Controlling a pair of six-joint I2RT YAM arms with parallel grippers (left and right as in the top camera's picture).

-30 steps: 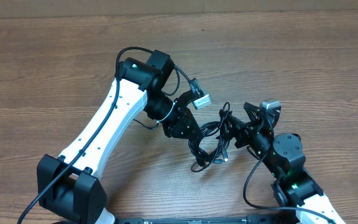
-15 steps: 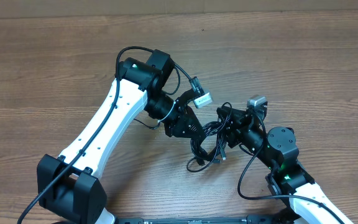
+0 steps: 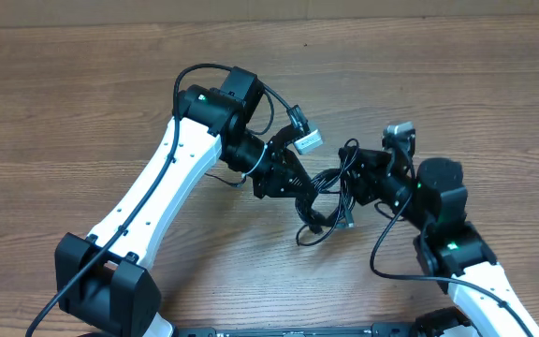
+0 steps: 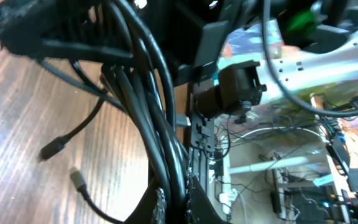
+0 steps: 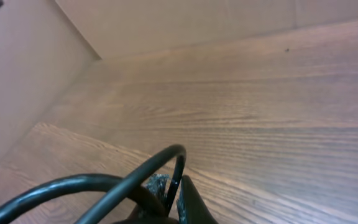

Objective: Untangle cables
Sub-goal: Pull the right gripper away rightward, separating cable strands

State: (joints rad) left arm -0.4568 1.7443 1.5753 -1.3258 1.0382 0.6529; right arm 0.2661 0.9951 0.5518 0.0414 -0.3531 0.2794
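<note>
The cables (image 3: 324, 211) form a black tangle of loops between my two grippers at the middle of the wooden table. From the left, my left gripper (image 3: 298, 183) is shut on a thick bunch of strands. In the left wrist view those cables (image 4: 148, 106) run down between its fingers, at the left gripper (image 4: 182, 202). My right gripper (image 3: 354, 178) is shut on a strand from the right side. In the right wrist view a cable loop (image 5: 104, 183) arches up out of the right gripper (image 5: 174, 196). Two plug ends (image 4: 51, 149) hang loose below the bundle.
The bare wood table (image 3: 457, 103) stretches all round the tangle, with a pale wall (image 5: 166, 25) along its far edge. The right arm's body (image 3: 443, 234) stands close to the right of the tangle. Cluttered wiring and equipment (image 4: 278, 168) lie beyond the table's near side.
My right gripper went from open to shut on a cable strand. The tangle stretched between the grippers. The left gripper shifted slightly, still holding.
</note>
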